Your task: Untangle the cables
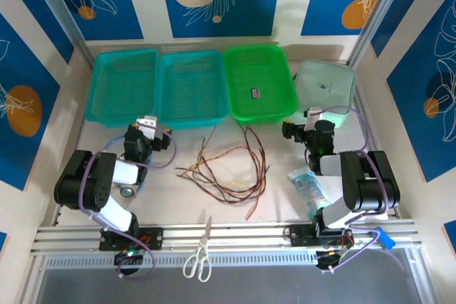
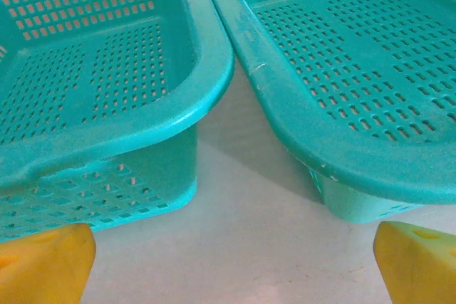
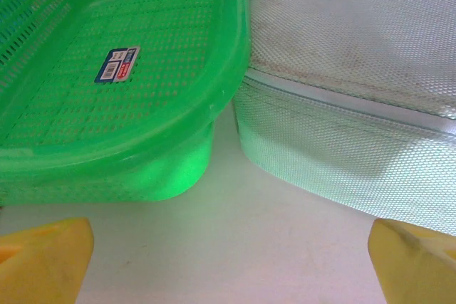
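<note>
Centrally, cables (image 1: 224,169) lying tangled on the bench (image 1: 281,201), scissors (image 1: 201,245) nearby, left end effector (image 2: 231,268) and right end effector (image 3: 228,261) being held spread, empty.

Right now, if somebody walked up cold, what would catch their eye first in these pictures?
The loose tangle of red, tan and dark cables sprawled in the middle of the table stands out first. Behind it a bright row lines the back: a teal basket on the left, a second teal basket beside it, then a green basket. White-handled scissors lie at the near edge.
</note>
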{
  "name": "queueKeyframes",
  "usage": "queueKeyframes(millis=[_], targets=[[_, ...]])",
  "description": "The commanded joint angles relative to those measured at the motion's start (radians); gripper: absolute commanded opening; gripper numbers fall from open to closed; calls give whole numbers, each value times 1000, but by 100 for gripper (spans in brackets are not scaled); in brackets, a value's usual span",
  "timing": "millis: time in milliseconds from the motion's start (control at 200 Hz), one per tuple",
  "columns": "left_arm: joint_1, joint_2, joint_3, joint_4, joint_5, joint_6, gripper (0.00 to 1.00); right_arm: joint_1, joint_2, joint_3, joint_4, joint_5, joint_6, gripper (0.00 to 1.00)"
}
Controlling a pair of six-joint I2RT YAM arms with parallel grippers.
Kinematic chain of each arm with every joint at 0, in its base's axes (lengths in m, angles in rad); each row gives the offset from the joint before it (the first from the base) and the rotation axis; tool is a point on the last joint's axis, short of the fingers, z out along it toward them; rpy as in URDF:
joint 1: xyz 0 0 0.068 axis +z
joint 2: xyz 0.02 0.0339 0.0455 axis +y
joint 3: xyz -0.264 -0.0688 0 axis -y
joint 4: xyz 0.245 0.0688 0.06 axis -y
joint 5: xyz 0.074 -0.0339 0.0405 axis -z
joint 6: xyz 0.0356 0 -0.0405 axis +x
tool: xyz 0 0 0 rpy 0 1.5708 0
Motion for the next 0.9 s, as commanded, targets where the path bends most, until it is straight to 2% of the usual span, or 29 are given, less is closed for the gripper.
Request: queueKeyframes(millis=[0, 180, 340, 640, 775, 890], targets=[[10, -20, 23, -18, 2, -17, 100, -4, -1, 21, 6, 7, 6, 99], [10, -20, 21, -14, -4, -17, 100, -4, -1, 21, 6, 7, 6, 99], [12, -19, 33, -31, -87, -49, 100, -4, -1, 21, 6, 7, 6, 99], [12, -20, 27, -22, -100, -51, 100, -4, -2, 21, 4, 6, 6, 99], [10, -22, -36, 105, -98, -52, 100, -6, -4, 18, 9, 2, 6, 99], [10, -46, -96, 200, -100, -52, 100, -7, -29, 36, -45, -54, -16, 99]])
